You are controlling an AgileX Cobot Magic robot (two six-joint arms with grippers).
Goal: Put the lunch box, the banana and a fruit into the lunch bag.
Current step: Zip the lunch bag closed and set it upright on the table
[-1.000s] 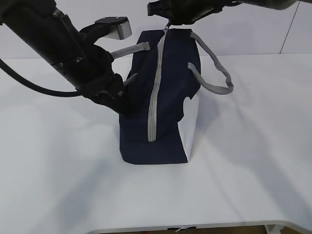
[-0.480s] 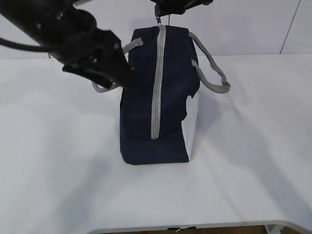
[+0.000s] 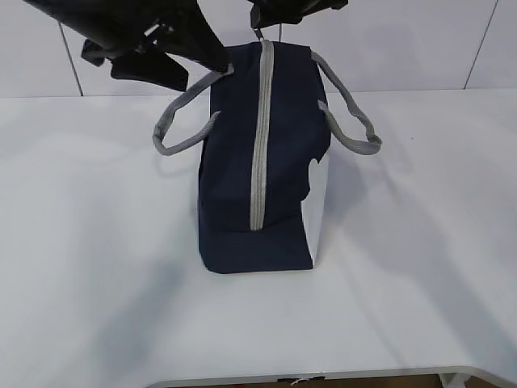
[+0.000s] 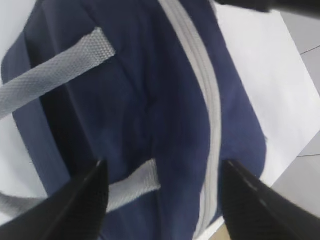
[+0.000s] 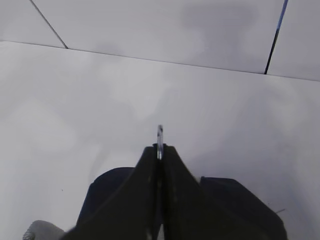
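The lunch bag is standing upright on the table, zipper fully closed. The left gripper, jaws wide and empty, is lifting clear after releasing the bag's side. The right gripper is pinching the ring pull at the top. Packing looks complete.

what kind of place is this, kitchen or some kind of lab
Most likely a lab or robot test bench, not a kitchen. A bare white table stands against plain pale wall panels, and the only item on it is a navy lunch bag, worked on by black robot arms.
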